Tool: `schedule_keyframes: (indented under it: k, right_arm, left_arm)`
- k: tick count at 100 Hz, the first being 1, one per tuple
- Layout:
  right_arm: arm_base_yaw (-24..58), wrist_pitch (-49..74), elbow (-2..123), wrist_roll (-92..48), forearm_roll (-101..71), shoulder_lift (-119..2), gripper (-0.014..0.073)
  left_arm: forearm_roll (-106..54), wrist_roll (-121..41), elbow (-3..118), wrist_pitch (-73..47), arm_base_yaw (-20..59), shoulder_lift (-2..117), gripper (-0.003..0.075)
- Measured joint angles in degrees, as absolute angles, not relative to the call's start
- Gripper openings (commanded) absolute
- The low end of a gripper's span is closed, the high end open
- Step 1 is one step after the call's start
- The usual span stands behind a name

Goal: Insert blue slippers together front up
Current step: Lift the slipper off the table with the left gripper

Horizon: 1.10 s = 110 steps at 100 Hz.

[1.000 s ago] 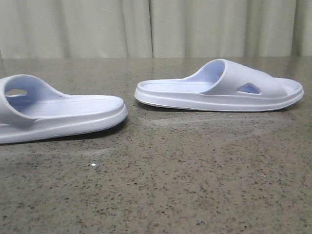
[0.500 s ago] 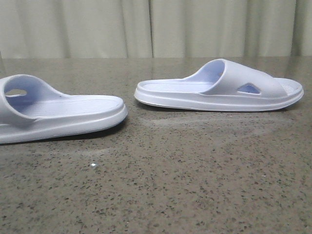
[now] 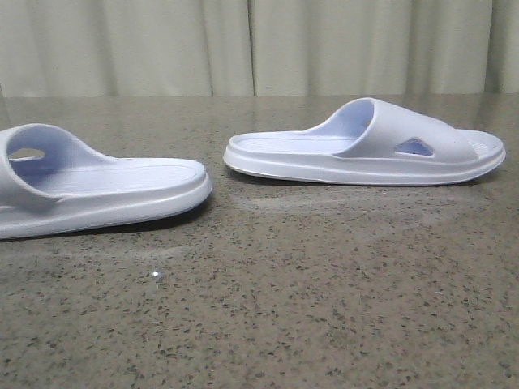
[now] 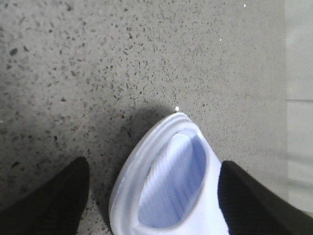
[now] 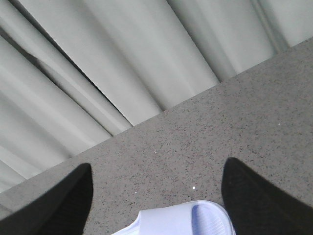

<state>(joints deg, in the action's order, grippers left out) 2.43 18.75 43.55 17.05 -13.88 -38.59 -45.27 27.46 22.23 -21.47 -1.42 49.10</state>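
Spreading wide, my left end effector (image 4: 156,205) straddles one pale blue moulded foam slipper (image 4: 168,188) without touching it. My right end effector (image 5: 156,205) is parted too, above the other pale blue foam slipper (image 5: 188,220). Both slippers lie flat, soles down, well apart on the speckled grey-brown stone table (image 3: 268,300). Pale pleated curtains (image 3: 259,44) hang beyond its far edge.
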Motion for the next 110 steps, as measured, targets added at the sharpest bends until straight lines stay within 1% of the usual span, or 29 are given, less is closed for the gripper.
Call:
schedule_keyframes:
  k: [14, 35, 72, 79, 86, 94, 101, 110]
  right_arm:
    - [2.43, 18.75, 43.55, 17.05, -13.88, -38.59, 0.0477]
    - [2.43, 18.75, 43.55, 17.05, -13.88, -38.59, 0.0477]
    - [2.43, 18.72, 43.55, 17.05, -13.88, -38.59, 0.0477]
    - [2.43, 18.72, 43.55, 17.05, -13.88, -38.59, 0.0477]
    - [2.43, 18.72, 43.55, 17.05, -13.88, -38.59, 0.0477]
    - [2.43, 18.72, 43.55, 17.05, -13.88, -38.59, 0.0477]
    - [2.43, 18.72, 43.55, 17.05, -13.88, -38.59, 0.0477]
    - [2.43, 18.72, 43.55, 17.05, -13.88, -38.59, 0.0477]
  left_arm:
    - [-49.67, 22.83, 22.23, -20.69, -1.42, 51.09, 0.0423]
    - [-51.58, 21.07, 22.23, -20.04, -1.42, 53.25, 0.0349]
    - [-55.42, 13.50, 22.23, -19.69, -1.42, 55.12, 0.0267]
    - [-55.50, 12.57, 22.23, -19.69, -1.42, 55.38, 0.0232]
    - [-55.37, 12.19, 22.23, -19.56, -1.42, 55.65, 0.0179]
    - [-55.14, 11.21, 22.23, -19.24, -1.42, 55.65, 0.0106]
    - [-55.04, 10.42, 22.23, -18.71, -1.42, 55.65, 0.0025]
    - [-54.92, 9.54, 22.23, -18.48, -1.42, 55.65, 0.0016]
